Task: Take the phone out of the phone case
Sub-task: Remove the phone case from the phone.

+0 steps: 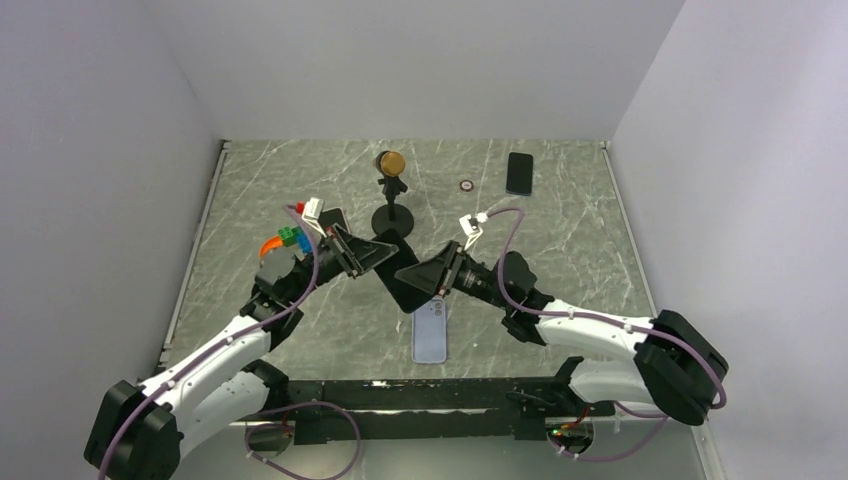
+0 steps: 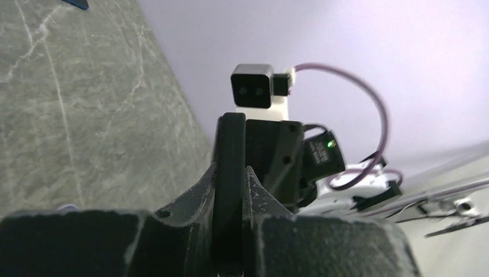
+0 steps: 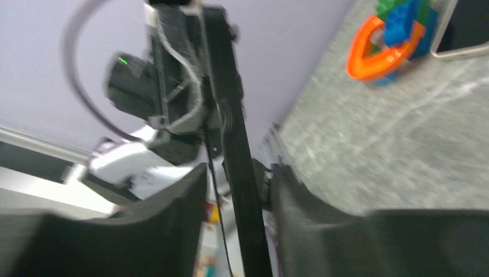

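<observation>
Left jaws, foremost in the left wrist view: we record both fingers pressed flat against a black slab, clamped on it, the slab standing edge-on between them.

Item 1, black slab: phone-sized, held up off the worktop at the middle, where the two arms meet. We cannot tell whether it is the phone or the case.

Item 2, right jaws: apart. In the right wrist view we see the slab pass between the fingers with a gap on either side; the picture is blurred.

Item 3, pale blue piece: phone-shaped, flat on the worktop just nearside of the slab, lengthwise towards the arm bases. Phone or case, we cannot say.

Item 4, small stand with a gold ball top: upright behind the slab, on a round black base.

Item 5, coloured blocks and an orange ring: beside the left arm.

Item 6, black phone: flat at the far right, a small ring near it.
</observation>
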Robot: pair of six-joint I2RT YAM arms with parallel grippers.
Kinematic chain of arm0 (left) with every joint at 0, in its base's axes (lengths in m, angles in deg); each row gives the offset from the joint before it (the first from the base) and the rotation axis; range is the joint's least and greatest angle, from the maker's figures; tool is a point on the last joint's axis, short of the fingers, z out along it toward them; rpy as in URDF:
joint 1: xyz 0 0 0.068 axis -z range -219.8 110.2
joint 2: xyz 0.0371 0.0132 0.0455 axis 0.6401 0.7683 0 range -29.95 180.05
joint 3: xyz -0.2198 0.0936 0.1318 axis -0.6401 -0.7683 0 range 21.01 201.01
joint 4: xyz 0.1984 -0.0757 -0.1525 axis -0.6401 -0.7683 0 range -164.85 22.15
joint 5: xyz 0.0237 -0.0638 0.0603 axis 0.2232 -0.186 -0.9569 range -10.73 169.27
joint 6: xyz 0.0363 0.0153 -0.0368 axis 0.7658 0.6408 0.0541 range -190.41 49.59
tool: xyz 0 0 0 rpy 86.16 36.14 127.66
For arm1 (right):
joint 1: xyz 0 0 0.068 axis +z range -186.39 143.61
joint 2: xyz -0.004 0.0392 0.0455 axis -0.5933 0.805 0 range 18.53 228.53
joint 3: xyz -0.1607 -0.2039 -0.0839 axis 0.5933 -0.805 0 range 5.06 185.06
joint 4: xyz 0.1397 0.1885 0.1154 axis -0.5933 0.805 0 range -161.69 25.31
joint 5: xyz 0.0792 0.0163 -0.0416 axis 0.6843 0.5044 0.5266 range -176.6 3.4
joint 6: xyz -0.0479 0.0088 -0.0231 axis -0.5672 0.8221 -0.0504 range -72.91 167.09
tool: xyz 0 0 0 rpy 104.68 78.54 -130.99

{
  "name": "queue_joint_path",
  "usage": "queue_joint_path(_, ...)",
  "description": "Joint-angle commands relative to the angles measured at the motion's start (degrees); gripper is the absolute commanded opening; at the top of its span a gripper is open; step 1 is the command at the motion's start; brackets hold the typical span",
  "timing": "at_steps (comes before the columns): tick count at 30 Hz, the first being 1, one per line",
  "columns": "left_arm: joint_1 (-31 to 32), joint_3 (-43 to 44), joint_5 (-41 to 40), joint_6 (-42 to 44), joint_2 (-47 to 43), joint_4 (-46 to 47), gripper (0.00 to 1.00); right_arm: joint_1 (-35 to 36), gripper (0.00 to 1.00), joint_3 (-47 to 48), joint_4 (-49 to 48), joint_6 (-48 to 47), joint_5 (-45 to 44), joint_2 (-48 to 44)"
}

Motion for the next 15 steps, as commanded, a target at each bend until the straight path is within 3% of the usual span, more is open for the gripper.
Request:
queue_joint_path(1,-1.94,3.62,8.18,10.9,-0.76,-3.62,0.0,1.46,0.6,6.1,24.66,-14.79,3.08,-4.73)
queue_joint_path(4,-4.94,6.98,18.08,16.55,-0.11,-9.61,0.0,1.43,0.77,10.43,41.98,-25.65,1.18,-8.64)
queue_joint_path(8,-8.34,11.58,29.29,22.82,2.21,-16.52,0.0,1.02,0.83,13.75,55.75,-35.52,-0.04,-12.35)
queue_joint_path(11,-10.16,12.96,35.36,23.3,3.01,-16.12,0.0,-0.01,0.81,12.9,55.96,-40.46,11.92,-13.78)
queue_joint_path(15,-11.5,14.37,40.92,21.17,3.8,-14.27,0.0,-1.31,0.66,9.84,45.36,-37.73,27.19,-12.78)
